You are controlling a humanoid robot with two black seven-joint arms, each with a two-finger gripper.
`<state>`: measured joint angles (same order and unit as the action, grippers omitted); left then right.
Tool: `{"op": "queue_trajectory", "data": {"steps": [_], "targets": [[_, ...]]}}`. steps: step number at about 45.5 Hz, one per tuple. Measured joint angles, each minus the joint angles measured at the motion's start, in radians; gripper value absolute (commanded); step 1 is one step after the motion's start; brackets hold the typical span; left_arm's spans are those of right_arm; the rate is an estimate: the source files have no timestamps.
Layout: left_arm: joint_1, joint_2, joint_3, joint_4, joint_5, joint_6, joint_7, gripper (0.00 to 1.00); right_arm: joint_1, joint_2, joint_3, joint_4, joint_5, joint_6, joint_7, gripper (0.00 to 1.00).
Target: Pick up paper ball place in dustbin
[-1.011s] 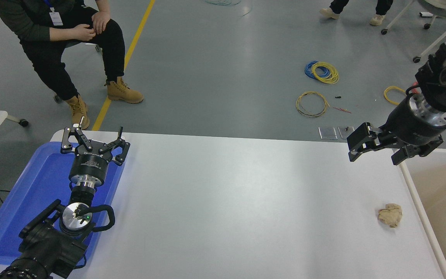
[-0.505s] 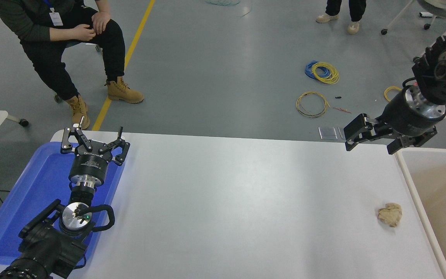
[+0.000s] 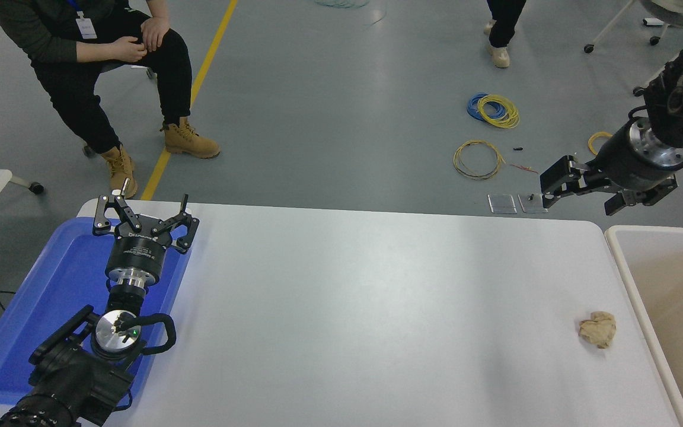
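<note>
Your right gripper (image 3: 581, 193) hangs in the air at the upper right, beyond the far edge of the white table (image 3: 347, 308), with its two black fingers (image 3: 558, 178) spread apart and nothing between them. The paper ball (image 3: 597, 329), a small tan-beige wad of wrinkled paper, lies on the table well below and nearer you than those fingers, close to the table's right edge and untouched. Just to the right of the ball, across that edge, stands the dustbin (image 3: 632, 284), a large rectangular bin with a thick cream-white rounded rim and beige inner walls; its far left corner sits below the right fingers. Your left gripper (image 3: 143, 216) is parked at the lower left over the shallow blue plastic tray (image 3: 39, 296), its fingers spread wide and empty. Far from both sets of fingers, a person (image 3: 98, 59) in dark clothes and tan boots sits beyond the table's far left corner.
</note>
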<state>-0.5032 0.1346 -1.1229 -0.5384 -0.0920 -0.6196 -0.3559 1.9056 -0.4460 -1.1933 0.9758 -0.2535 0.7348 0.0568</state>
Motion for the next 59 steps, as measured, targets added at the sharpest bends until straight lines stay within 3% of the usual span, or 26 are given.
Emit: {"op": "queue_trajectory", "data": {"steps": [18, 59], "targets": [[0.000, 0.000, 0.000, 0.000, 0.000, 0.000, 0.000, 1.00, -0.153, -0.072, -0.003, -0.171, -0.002, -0.008, 0.002, 1.00], [0.000, 0.000, 0.000, 0.000, 0.000, 0.000, 0.000, 1.00, -0.615, -0.139, 0.295, -0.268, -0.072, -0.382, 0.010, 1.00]]}}
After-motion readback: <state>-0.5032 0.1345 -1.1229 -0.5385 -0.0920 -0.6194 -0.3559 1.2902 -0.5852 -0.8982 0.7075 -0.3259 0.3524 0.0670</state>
